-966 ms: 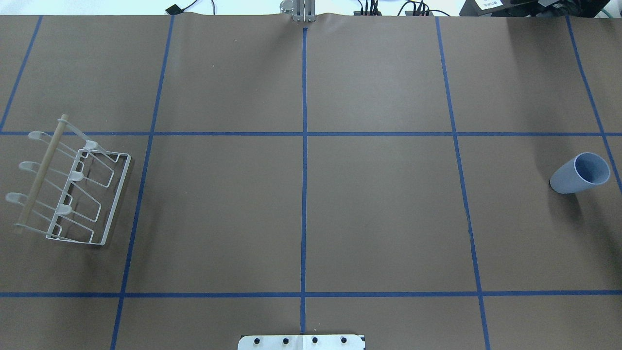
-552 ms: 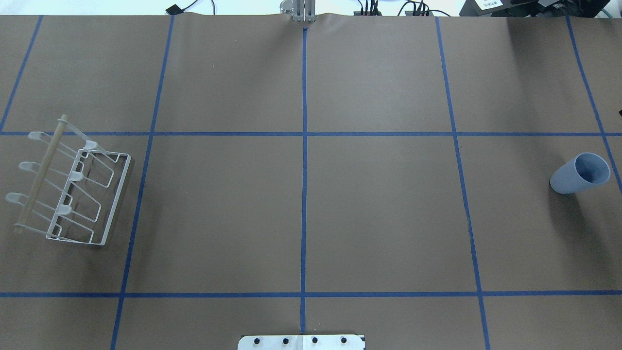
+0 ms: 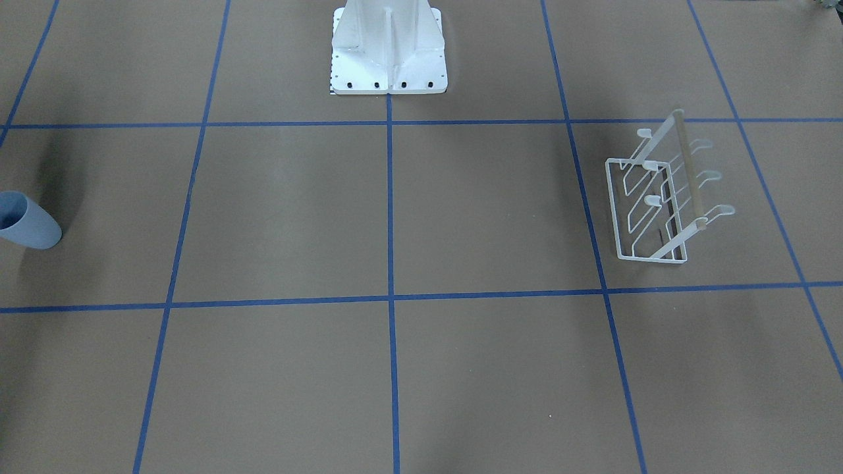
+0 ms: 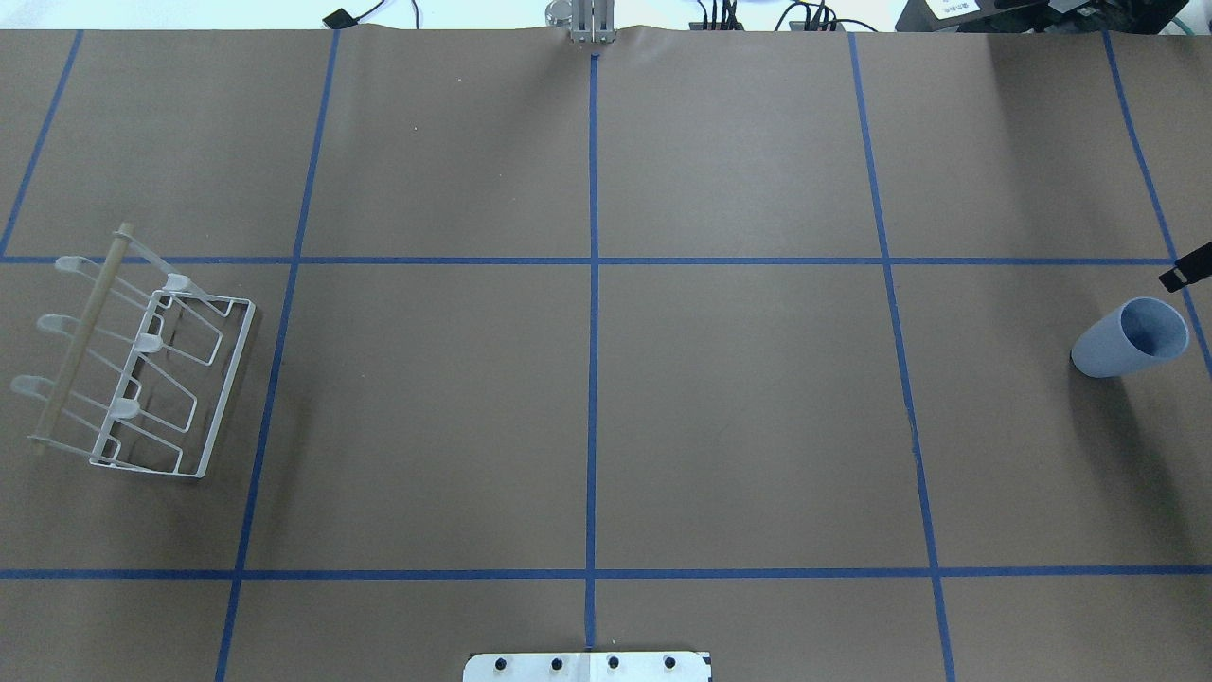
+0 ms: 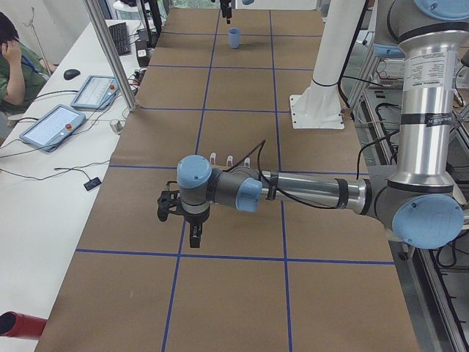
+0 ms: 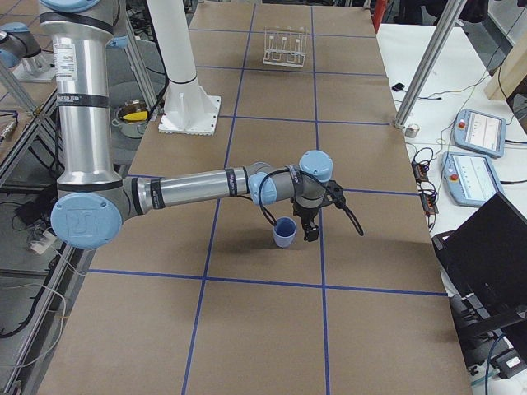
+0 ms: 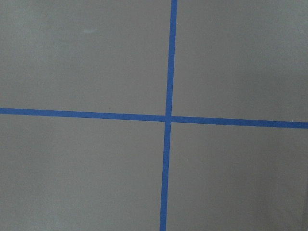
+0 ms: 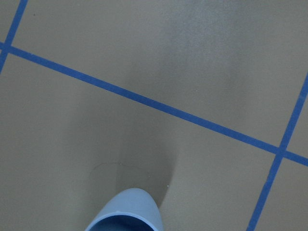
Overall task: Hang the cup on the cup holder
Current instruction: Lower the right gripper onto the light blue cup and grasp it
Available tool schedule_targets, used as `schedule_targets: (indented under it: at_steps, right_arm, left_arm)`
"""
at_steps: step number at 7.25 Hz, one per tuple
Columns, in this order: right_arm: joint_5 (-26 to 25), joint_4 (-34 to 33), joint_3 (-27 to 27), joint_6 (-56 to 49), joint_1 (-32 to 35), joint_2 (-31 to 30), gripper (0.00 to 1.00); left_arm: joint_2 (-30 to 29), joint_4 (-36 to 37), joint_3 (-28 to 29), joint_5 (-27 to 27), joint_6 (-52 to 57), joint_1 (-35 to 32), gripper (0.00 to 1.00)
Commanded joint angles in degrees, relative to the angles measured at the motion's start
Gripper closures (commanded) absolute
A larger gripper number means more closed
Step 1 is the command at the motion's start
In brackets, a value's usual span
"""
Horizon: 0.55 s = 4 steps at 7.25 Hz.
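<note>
The light blue cup (image 4: 1131,338) stands upright, mouth up, near the table's right edge; it also shows in the front view (image 3: 26,222), the right side view (image 6: 284,232) and, rim only, the right wrist view (image 8: 126,214). The right gripper (image 6: 308,229) hangs close beside the cup, and only one black fingertip (image 4: 1185,268) shows overhead; I cannot tell its state. The white wire cup holder (image 4: 142,360) stands empty at the left (image 3: 658,197). The left gripper (image 5: 183,220) hovers over the table near the holder; I cannot tell its state.
The white bolted pedestal (image 3: 388,46) stands at the robot's side in the middle. Brown paper with blue tape lines (image 7: 168,118) covers the table. A desk with tablets (image 5: 51,125) and a metal post (image 5: 110,51) stand along the far edge.
A black fingertip of the right gripper has come into the overhead view at the right edge, moving toward the cup. The cup and holder have not moved.
</note>
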Motion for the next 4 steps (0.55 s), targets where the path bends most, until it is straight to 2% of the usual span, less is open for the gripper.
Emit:
schedule_targets:
  at_steps: [1, 4]
  right_arm:
    - [0.11, 0.70, -3.65, 0.17, -2.17, -0.45, 0.00]
    - [0.11, 0.61, -6.23, 0.17, -3.41, 0.25, 0.02]
  left_arm:
    - [0.23, 0.07, -0.97, 0.00, 0.18, 0.34, 0.01]
    - [0.41, 0.16, -1.77, -0.09, 0.18, 0.43, 0.01]
